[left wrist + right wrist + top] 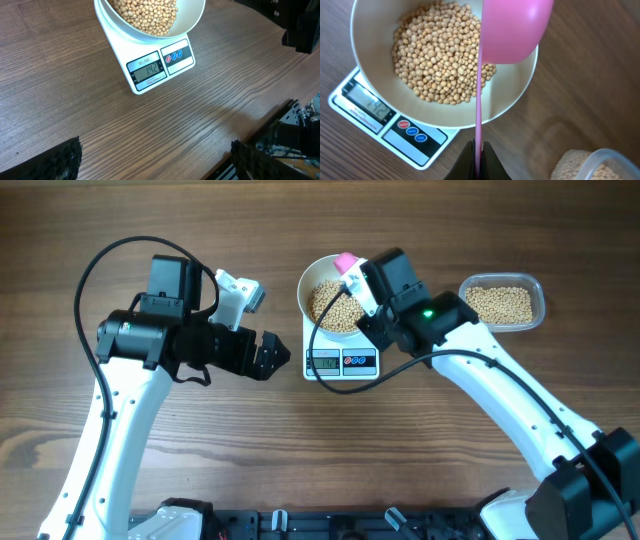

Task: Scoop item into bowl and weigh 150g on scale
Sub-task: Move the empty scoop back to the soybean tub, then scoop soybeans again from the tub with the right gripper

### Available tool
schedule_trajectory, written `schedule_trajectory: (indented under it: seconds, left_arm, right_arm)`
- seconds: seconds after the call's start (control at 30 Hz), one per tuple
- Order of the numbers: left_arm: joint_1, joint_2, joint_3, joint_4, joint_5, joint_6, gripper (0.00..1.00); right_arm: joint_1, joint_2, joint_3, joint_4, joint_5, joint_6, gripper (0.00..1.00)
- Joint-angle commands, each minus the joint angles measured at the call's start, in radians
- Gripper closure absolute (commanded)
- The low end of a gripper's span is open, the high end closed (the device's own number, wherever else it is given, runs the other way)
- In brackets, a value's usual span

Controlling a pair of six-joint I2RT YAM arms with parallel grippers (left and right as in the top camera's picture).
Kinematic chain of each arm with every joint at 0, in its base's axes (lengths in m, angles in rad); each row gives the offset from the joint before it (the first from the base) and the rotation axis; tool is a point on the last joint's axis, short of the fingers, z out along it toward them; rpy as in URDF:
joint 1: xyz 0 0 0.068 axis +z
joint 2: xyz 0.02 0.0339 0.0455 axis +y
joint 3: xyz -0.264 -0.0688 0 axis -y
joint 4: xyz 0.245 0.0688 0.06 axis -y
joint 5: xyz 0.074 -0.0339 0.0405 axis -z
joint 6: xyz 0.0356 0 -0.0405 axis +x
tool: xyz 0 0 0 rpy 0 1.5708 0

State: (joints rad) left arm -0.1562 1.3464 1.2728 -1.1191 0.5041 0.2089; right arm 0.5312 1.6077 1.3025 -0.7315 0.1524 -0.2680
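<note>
- Wood-grain table (200,450) carries the whole setup; we see no mat under anything.
- Left gripper (280,358) hangs wide and holds nothing, just left of the scale, with its camera on the display.
- Right gripper (478,162) is pinched tight on the thin handle of a pink scoop (515,30), holding it over the bowl's right side.
- Scale (120,45) sits flat at table centre. Its display (146,68) appears to read 142, so we judge it a little short of target.
- Bowl (510,107) sits on the scale, white and smooth-walled. We judge it rigid and slippery, with the rim the only place to grip it.
- Clear tub (537,298) sits to the right, well apart from the scale, with a shallow layer of beans in it.
- Scoop looks like light, stiff plastic. The handle is the right hold, and we cannot tell whether it carries any load.
- Beans (440,60) cover the bowl floor in a loose pile. We judge them hard, light and quick to roll, so they have to be scooped, not pinched. Small tips only from here.
</note>
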Motion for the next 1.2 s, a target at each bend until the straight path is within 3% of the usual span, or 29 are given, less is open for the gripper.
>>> schedule_trajectory:
  seconds: [0.0,0.2,0.37,0.5,0.87,1.17]
  left_arm:
    - [-0.005,-0.017,0.005,0.000,0.019,0.020,0.00]
    - [-0.005,-0.017,0.005,0.000,0.019,0.020,0.00]
    - [-0.005,-0.017,0.005,0.000,0.019,0.020,0.00]
    - [-0.005,-0.017,0.005,0.000,0.019,0.020,0.00]
    - [-0.005,-0.017,0.005,0.000,0.019,0.020,0.00]
    - [-0.005,-0.017,0.005,0.000,0.019,0.020,0.00]
  right_arm:
    - [-0.057,-0.035,0.035,0.005,-0.156,0.143,0.96]
    - [-0.255,-0.116,0.053,0.003,-0.399,0.254,0.96]
    - [-0.453,-0.174,0.053,-0.097,-0.328,0.261,0.96]
    - [-0.567,-0.161,0.040,-0.234,-0.243,0.184,0.96]
    - [-0.681,-0.010,0.021,-0.316,-0.237,0.189,0.96]
    - [-0.690,0.105,0.021,-0.324,-0.126,0.158,0.96]
